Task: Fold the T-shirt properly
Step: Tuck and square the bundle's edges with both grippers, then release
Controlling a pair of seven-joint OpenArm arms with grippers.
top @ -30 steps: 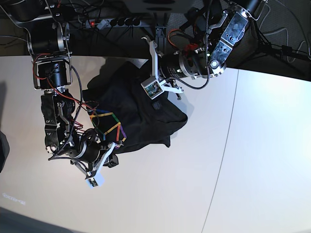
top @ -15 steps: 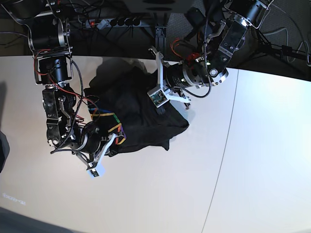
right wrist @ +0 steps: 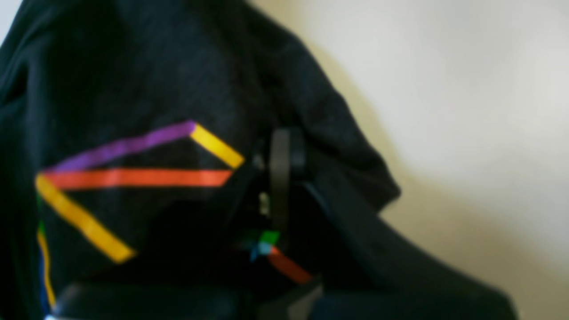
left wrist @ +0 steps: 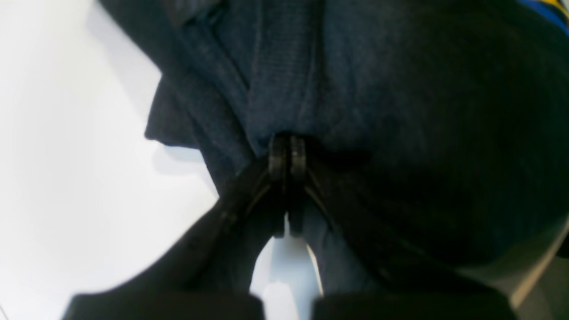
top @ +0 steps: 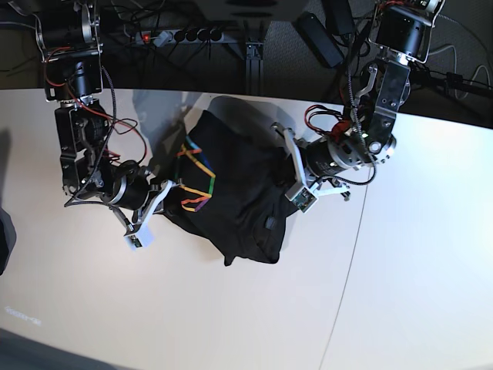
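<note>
The black T-shirt lies bunched on the white table between my two arms, its rainbow line print facing up on its left part. My right gripper, at the shirt's left edge, is shut on black cloth right beside the print; the pinched fingertips show in the right wrist view. My left gripper is at the shirt's right edge. In the left wrist view its fingertips are pressed together on a fold of the dark cloth.
A power strip and cables run along the dark back edge behind the table. A seam in the tabletop runs down the right half. Bare white surface lies in front of and to the right of the shirt.
The left arm has swung right and down, the right arm up and left, both still pinching cloth. The shirt has been drawn out between them and now reaches lower on the table.
</note>
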